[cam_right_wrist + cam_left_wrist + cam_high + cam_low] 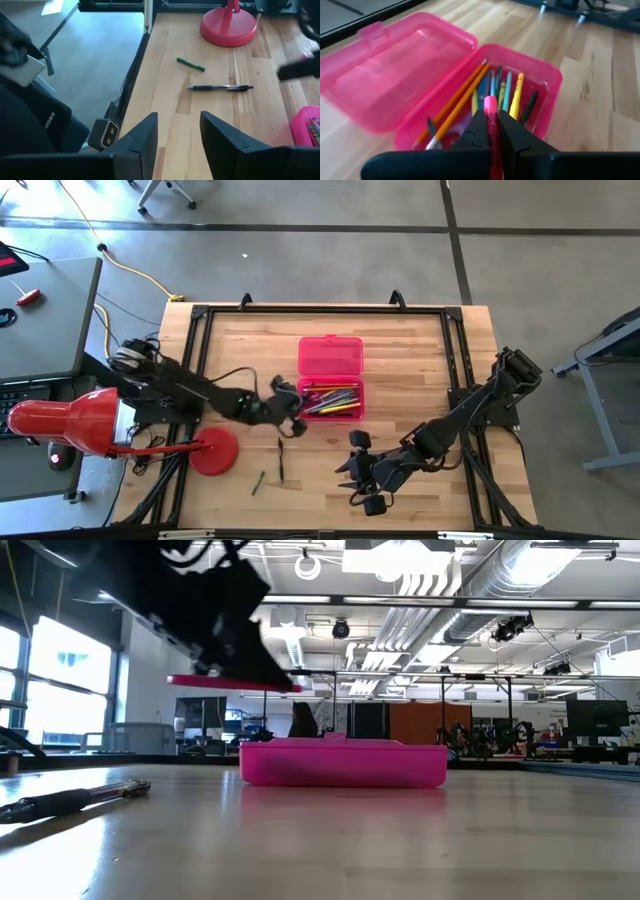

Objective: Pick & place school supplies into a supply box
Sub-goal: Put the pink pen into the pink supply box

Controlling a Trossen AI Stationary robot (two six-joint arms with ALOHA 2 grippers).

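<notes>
The pink supply box (330, 376) lies open at the table's middle, its lid (395, 70) flat on the far side. Its tray (520, 85) holds several pens and pencils (492, 90) in yellow, orange, blue and black. My left gripper (292, 418) hovers at the tray's left near corner, shut on a pink marker (490, 106). My right gripper (352, 478) waits open near the table's near edge, right of centre, touching nothing. A black pen (281, 460) and a green pen (258, 482) lie flat on the table. The scissors cannot be made out. My left gripper pinches the pink marker (491, 111) between its two fingers (476, 125), which lie along it. The marker's end sticks out past the fingertips toward the tray. The fingers come from the table's left, slanting down. The marker is lifted clear above the box, about level (235, 683).
A red round lamp base (214, 452) sits near the table's left near corner, close to the two loose pens. The black pen (220, 88) and green pen (190, 64) lie ahead of my right gripper (179, 125). A black frame (200, 330) borders the table.
</notes>
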